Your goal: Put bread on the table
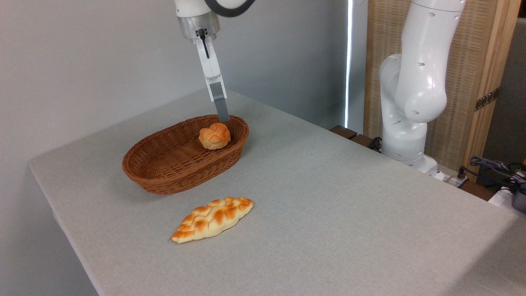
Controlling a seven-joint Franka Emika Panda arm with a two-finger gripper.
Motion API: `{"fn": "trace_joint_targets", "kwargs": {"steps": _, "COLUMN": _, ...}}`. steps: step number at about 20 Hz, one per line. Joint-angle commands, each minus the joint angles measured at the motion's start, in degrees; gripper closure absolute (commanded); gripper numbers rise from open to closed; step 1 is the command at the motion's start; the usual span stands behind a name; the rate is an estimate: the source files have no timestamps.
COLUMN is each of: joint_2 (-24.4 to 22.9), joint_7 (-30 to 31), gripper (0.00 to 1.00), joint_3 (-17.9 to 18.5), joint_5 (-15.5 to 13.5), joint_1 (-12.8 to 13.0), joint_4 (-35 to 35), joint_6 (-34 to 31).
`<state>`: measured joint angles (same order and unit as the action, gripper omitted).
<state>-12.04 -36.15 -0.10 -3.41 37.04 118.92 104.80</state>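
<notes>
The bread (214, 135), a small round orange-brown bun with a knotted top, lies inside the wicker basket (164, 172) at its right end. My gripper (223, 117) hangs down from above, its tip just above and behind the bun, near the basket's far rim. The fingers (220, 102) are seen edge-on as one thin strip, so the gap between them is hidden. Nothing shows that the bun is gripped. The grey table (328, 205) spreads around the basket.
A longer braided loaf (212, 218) lies on the table in front of the basket. The arm's white base (407, 102) stands at the table's far right edge, with cables (493, 168) beside it. A wall runs behind on the left.
</notes>
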Motion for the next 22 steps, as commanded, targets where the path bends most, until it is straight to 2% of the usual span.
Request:
{"fn": "trace_joint_targets", "kwargs": {"steps": 1, "joint_2": 0.62, "joint_7": -0.5, "gripper": 0.0, "joint_3": 0.98, "joint_5": -3.7, "joint_1": 0.93, "joint_4": 2.54, "joint_6": 5.93}}
{"fn": "trace_joint_targets", "kwargs": {"steps": 3, "joint_2": 0.97, "joint_7": -0.5, "gripper": 0.0, "joint_3": 1.07, "joint_5": -4.06, "joint_1": 1.98, "joint_4": 3.77, "joint_6": 8.05}}
{"fn": "trace_joint_targets", "kwargs": {"steps": 13, "joint_2": 1.06, "joint_7": -0.68, "gripper": 0.0, "joint_3": 1.51, "joint_5": -3.18, "joint_1": 1.37, "joint_4": 4.92, "joint_6": 8.58}}
{"fn": "trace_joint_targets", "kwargs": {"steps": 18, "joint_2": 2.02, "joint_7": -0.59, "gripper": 0.0, "joint_3": 1.42, "joint_5": -3.27, "joint_1": 1.98, "joint_4": 6.68, "joint_6": 13.06}}
{"fn": "trace_joint_targets", "kwargs": {"steps": 22, "joint_2": 3.25, "joint_7": -0.59, "gripper": 0.0, "joint_3": 1.42, "joint_5": -3.35, "joint_1": 2.16, "joint_4": 6.77, "joint_6": 13.15}}
